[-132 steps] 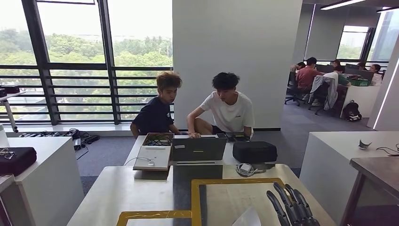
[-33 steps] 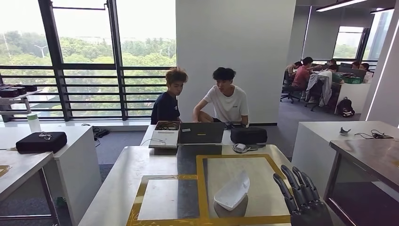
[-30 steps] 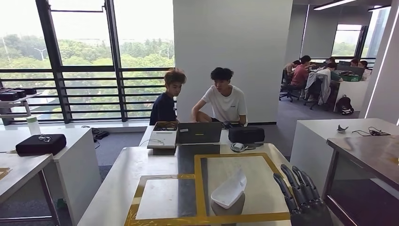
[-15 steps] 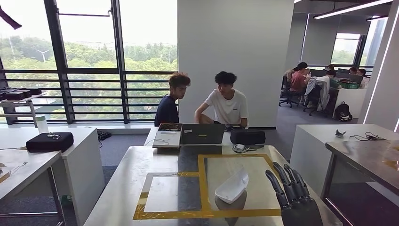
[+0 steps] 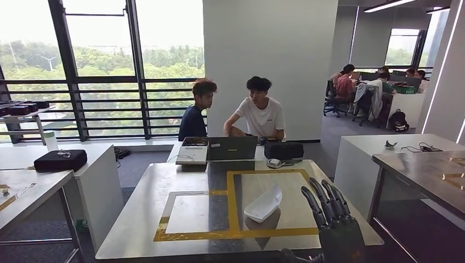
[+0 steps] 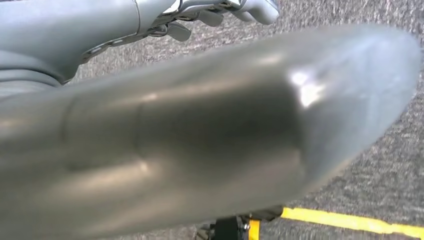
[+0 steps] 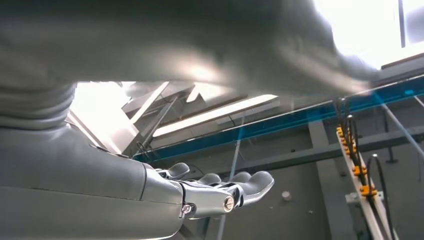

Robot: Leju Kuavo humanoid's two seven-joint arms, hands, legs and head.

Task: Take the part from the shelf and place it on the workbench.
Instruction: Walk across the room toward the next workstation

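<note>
The white curved part (image 5: 264,203) lies on the steel workbench (image 5: 148,189), inside the larger yellow-taped rectangle (image 5: 231,203), with nothing touching it. My right hand (image 5: 330,215) is raised near the bench's right front corner, to the right of the part, with its dark fingers straight and nothing in them. The right wrist view shows the same hand (image 7: 220,192) flat and bare against the ceiling. In the left wrist view, my left hand (image 6: 220,11) hangs over grey carpet with its fingers loose and nothing in them.
Two people sit behind the bench's far end, where a laptop (image 5: 231,148), a black case (image 5: 283,149) and a box (image 5: 192,153) stand. A white counter (image 5: 71,167) with a black bag stands at left. A steel table (image 5: 422,170) is at right. Yellow floor tape (image 6: 350,220) runs below my left hand.
The whole picture has shifted, so the camera has drawn back from the bench, which now shows its front edge. The part lies still inside the tape. My right hand stays raised and empty.
</note>
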